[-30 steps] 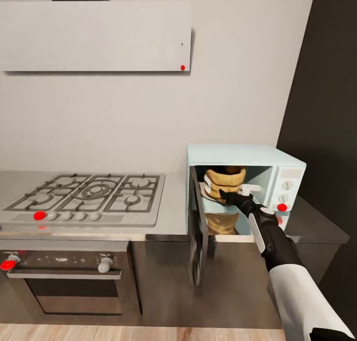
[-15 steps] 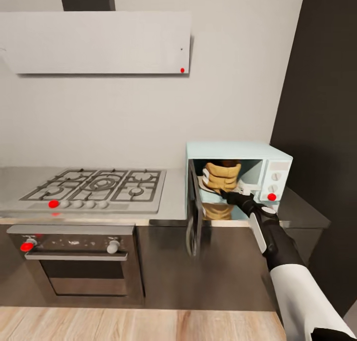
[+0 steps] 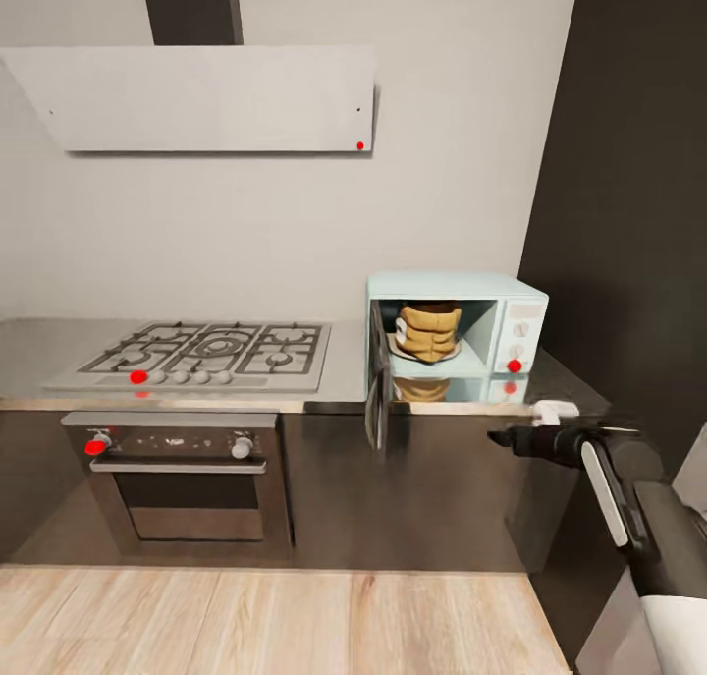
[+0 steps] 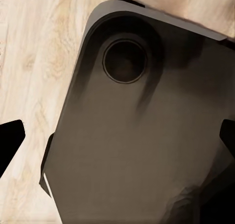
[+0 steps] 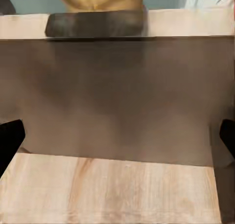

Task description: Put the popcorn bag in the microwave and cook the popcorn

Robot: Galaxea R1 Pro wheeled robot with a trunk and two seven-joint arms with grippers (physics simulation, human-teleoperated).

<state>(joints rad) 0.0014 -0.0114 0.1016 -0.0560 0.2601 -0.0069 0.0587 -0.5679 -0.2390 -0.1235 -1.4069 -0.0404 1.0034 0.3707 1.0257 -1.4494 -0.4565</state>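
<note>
Grey wall, dark cabinets and pale wood floor frame a steel countertop [image 3: 344, 385] with a gas hob [image 3: 201, 353] at one end and a mint-blue microwave [image 3: 457, 333] at the other. Its door [image 3: 376, 392] hangs wide open, swung toward the hob. The popcorn bag [image 3: 429, 330] sits inside the cavity on a pale plate [image 3: 401, 349], upright and squat, its tan paper creased in rolls; I can't see any popcorn from here. The right gripper [image 3: 503, 438] hovers empty below the counter's front edge, well apart from the oven, fingers spread in its wrist view. The door lies up and to that arm's left, so I'd judge the left arm is the one to close it. The left gripper's [image 4: 117, 136] fingers are also spread, over the robot's base.
</note>
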